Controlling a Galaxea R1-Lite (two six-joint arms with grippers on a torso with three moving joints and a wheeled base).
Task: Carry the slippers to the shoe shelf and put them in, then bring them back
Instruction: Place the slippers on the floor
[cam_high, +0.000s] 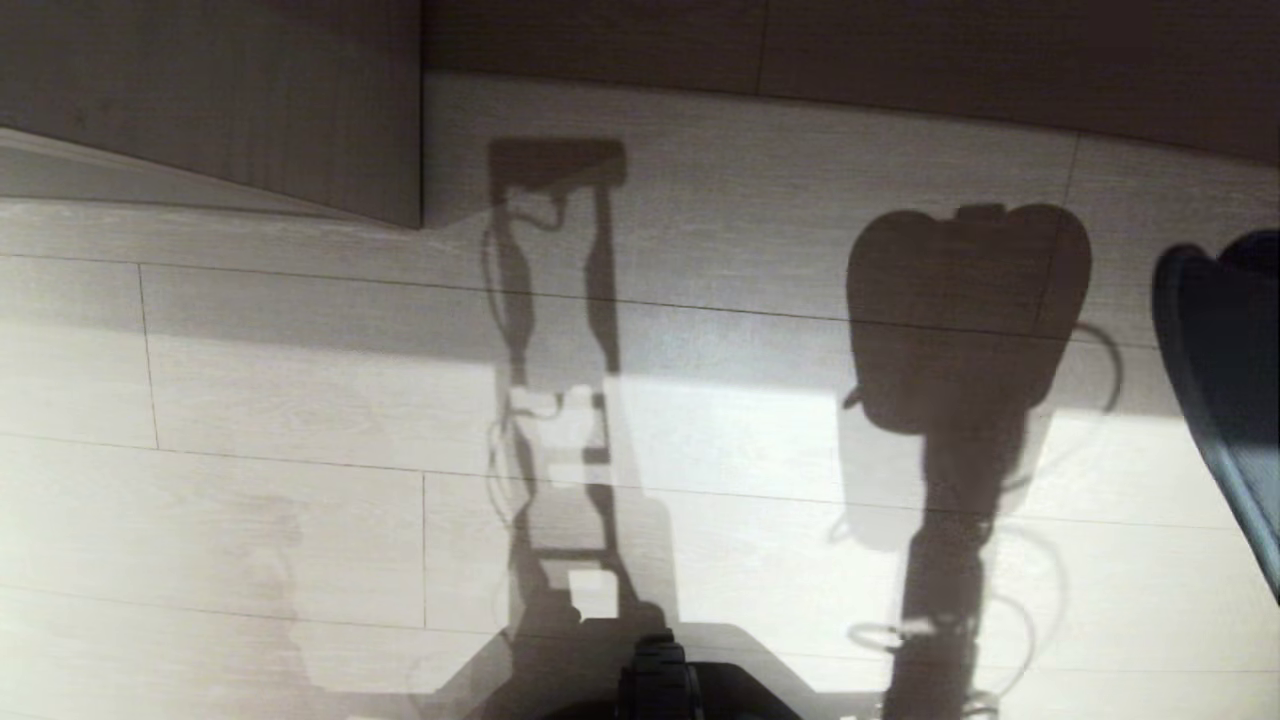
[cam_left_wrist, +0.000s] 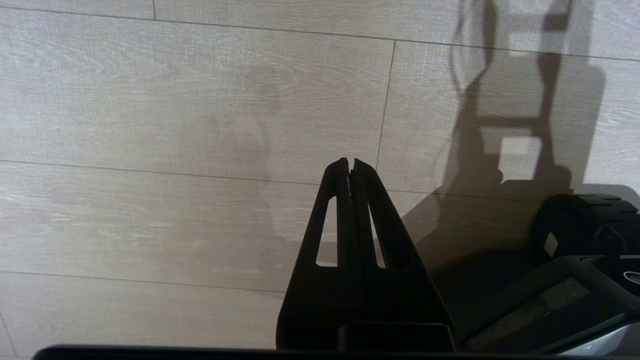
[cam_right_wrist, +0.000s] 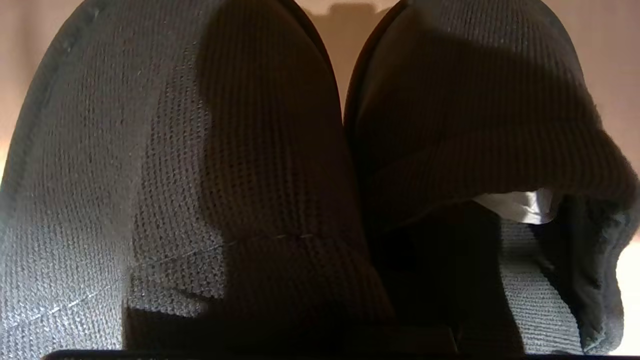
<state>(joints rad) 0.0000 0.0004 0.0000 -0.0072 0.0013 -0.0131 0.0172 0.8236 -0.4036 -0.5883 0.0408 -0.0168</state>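
Right gripper fingers are not being shown in any view, but two dark slippers (cam_right_wrist: 320, 200) are filling the right wrist view side by side, touching along their inner edges, and they are being carried by it with its jaws closed tight on the pair. Both slippers are being seen with knitted, ribbed dark fabric; a pale tag is showing inside the one on that view's right. In the head view only one dark curved edge of the slippers (cam_high: 1225, 380) is being seen at the far right border, held above the floor, and their rounded double shadow is being cast on the planks to the left of it.

Left gripper (cam_left_wrist: 350, 167) is being held high over the floor (cam_left_wrist: 175, 125), its two black fingers (cam_left_wrist: 332, 210) pressed together at the tips with nothing between them.

One light wood-grain panel of the shoe shelf (cam_high: 250, 100) is being seen at the far left of the head view, well apart from the slippers. Pale plank flooring is being crossed by the robot's own shadow, and one black part of the robot base (cam_high: 660, 680) is being seen at the near edge.
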